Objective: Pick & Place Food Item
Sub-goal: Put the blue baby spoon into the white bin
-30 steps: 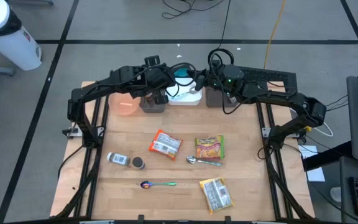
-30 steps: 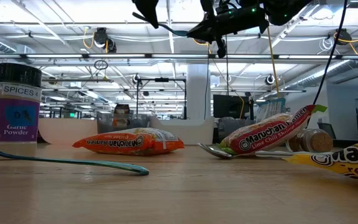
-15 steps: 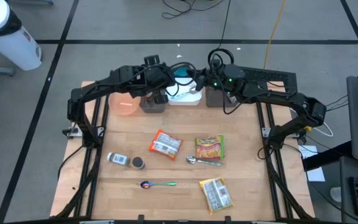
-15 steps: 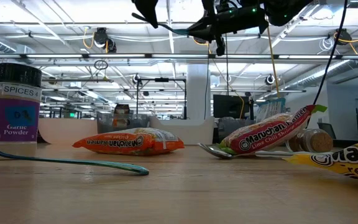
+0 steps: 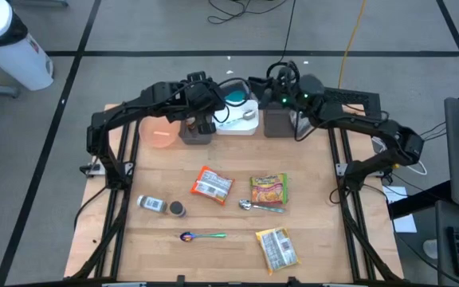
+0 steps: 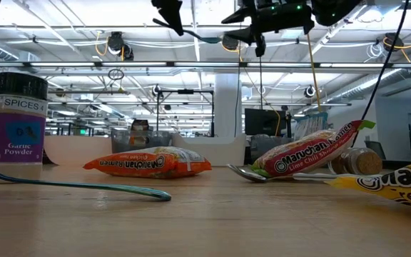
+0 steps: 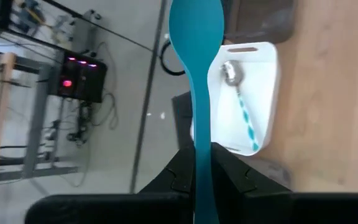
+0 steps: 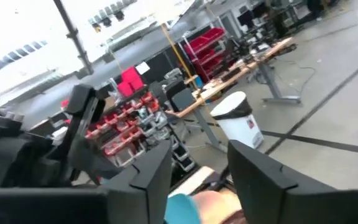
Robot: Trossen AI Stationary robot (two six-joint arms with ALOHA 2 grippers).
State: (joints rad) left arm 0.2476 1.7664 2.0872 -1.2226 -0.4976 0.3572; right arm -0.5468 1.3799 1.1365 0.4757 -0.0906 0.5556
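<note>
Table (image 5: 317,199) wooden, ramen packets scattered; left end effector (image 7: 194,171) clamps teal spoon (image 7: 194,37); right end effector (image 8: 194,174) parted, empty.

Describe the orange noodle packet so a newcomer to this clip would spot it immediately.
Start from the wooden table in the high view and go to its middle. Of the three noodle packets, the orange noodle packet lies farthest left, tilted, left of the yellow-green packet. It is the only orange one.

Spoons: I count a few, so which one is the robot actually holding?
The plain teal spoon, clamped in the left hand above the white tray. Another spoon lies in that tray; two others lie on the table.
</note>
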